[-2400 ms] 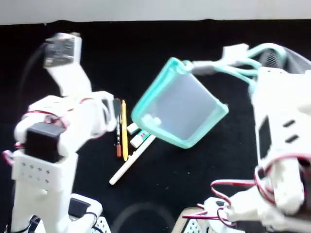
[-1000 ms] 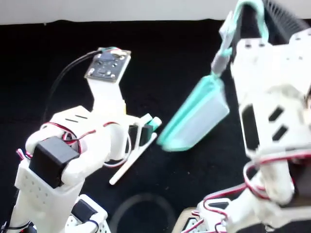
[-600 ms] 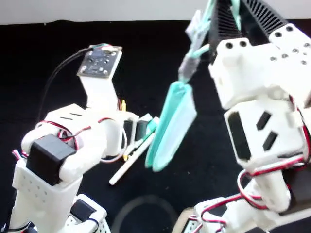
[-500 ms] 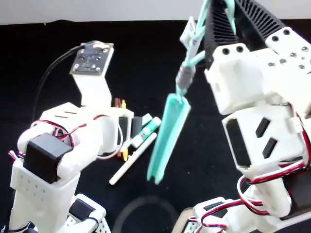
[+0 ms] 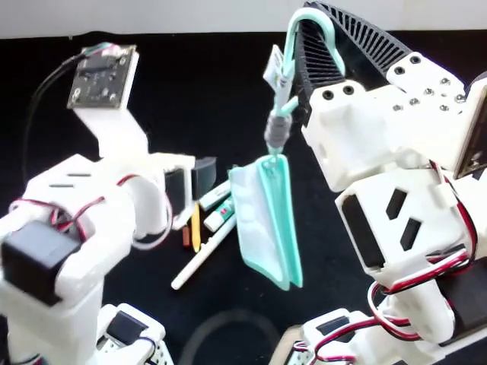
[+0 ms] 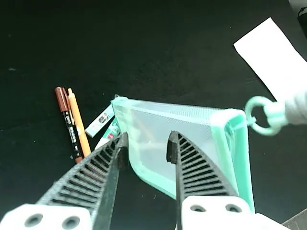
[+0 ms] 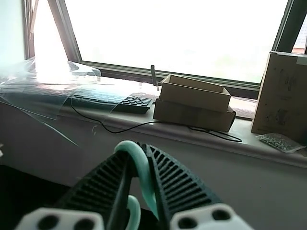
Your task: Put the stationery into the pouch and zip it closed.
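I seem to be working in an office or lab room. A wide window (image 7: 177, 33) runs above a sill holding a keyboard (image 7: 128, 102), cardboard boxes (image 7: 194, 103) and a trailing cable (image 7: 211, 132). My own black tabletop (image 5: 221, 84) is a robot bench.

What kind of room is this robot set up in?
Probably an office or a lab workroom: a keyboard and cardboard boxes sit on the ledge under a big window. The work table is black-covered, with pens on it and a pouch held above.

The high view looks down over the table (image 5: 228, 76). The left wrist view shares its pouch (image 6: 192, 124), close up; the right faces a window (image 7: 182, 33).
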